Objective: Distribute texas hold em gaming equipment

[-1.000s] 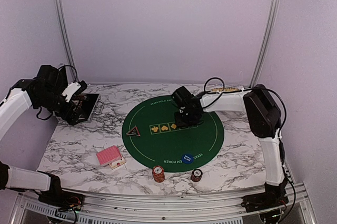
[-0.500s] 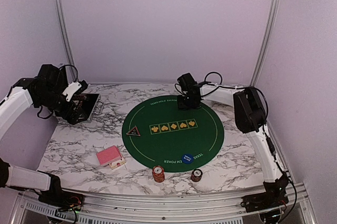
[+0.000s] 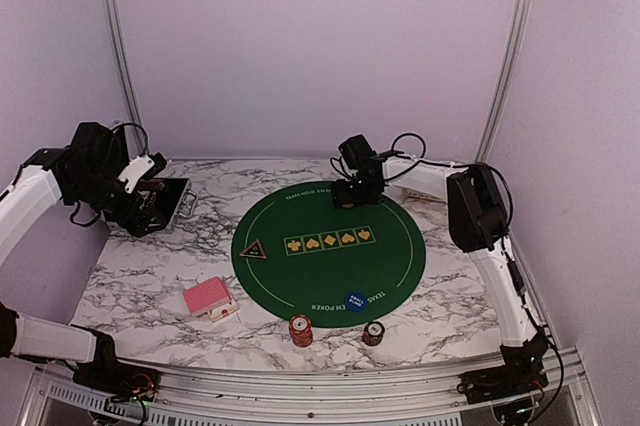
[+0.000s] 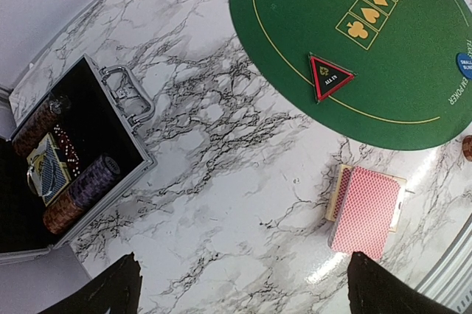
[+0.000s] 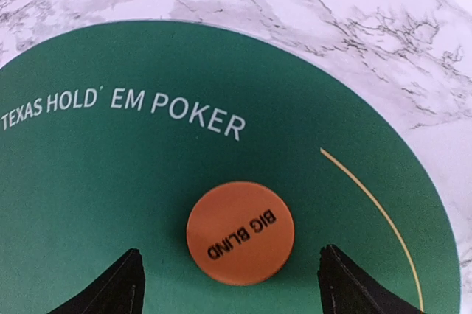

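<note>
**Asker:** What is hidden or hard to make out?

**Describer:** From the overhead camera, the right gripper (image 3: 350,193) sits at the top edge of the round green mat (image 3: 300,276) and covers whatever lies beneath it. In the right wrist view only the dark tips of its fingers (image 5: 110,288) show, in the two bottom corners. The left wrist view cuts the blue disc (image 4: 464,65) in half at the right edge. Below that is a brown sliver (image 4: 467,148), too small to identify. The open case (image 4: 88,122) runs off the left side. The rolls of chips (image 4: 94,180) inside it are dim and their markings are unreadable.

**Asker:** Where is the orange disc in relation to the jaws?

**Describer:** The orange disc (image 5: 240,232), printed BIG BLIND, lies flat on the mat, low in the middle of the right wrist frame. It sits between the two fingers, with green showing on either side. The jaws are spread apart and grasp nothing.

**Asker:** And the left side?

**Describer:** The left gripper (image 4: 242,266) is spread wide over the marble table (image 4: 221,144) and holds nothing. Overhead, it hangs at the upper left, beside the case. The red-backed cards (image 4: 365,211) lie at the lower right of its view, off the mat. The black triangle (image 4: 328,76) rests on the mat's left rim. Overhead, two chip stacks (image 3: 300,329) stand on the marble just below the mat's bottom edge, and the blue disc lies just inside that edge.
</note>
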`<state>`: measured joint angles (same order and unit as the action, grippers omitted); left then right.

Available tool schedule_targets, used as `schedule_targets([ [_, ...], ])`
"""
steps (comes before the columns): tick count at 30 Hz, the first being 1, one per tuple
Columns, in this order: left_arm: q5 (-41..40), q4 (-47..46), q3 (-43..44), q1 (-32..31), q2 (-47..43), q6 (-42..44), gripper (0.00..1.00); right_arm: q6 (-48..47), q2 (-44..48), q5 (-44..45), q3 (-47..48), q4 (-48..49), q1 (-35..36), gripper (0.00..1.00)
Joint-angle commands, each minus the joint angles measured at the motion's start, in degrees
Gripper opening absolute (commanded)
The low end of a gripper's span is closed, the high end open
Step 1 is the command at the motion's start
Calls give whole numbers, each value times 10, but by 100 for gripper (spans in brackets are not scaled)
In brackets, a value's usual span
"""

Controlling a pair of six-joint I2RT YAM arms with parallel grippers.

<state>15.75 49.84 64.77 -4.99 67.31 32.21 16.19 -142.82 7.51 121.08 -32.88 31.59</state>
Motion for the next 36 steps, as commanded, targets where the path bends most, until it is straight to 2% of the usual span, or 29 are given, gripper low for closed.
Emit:
schedule_targets([
  [1,5,32,14,-2,-11,2,99,-11,121,-8,-47,-5,4,80],
  [5,3,34,16,-2,-13,2,99,-17,221,-2,-168,10,32,82],
  [11,3,34,12,-2,-16,1,99,-10,344,-21,-370,25,112,84],
  [16,4,34,15,-2,-14,0,99,11,399,-22,-485,15,184,78],
  [22,5,34,17,-2,-15,-5,99,25,418,-23,-521,-1,226,72],
  [36,3,35,18,-2,-26,-10,99,12,382,-48,-523,-11,250,62],
])
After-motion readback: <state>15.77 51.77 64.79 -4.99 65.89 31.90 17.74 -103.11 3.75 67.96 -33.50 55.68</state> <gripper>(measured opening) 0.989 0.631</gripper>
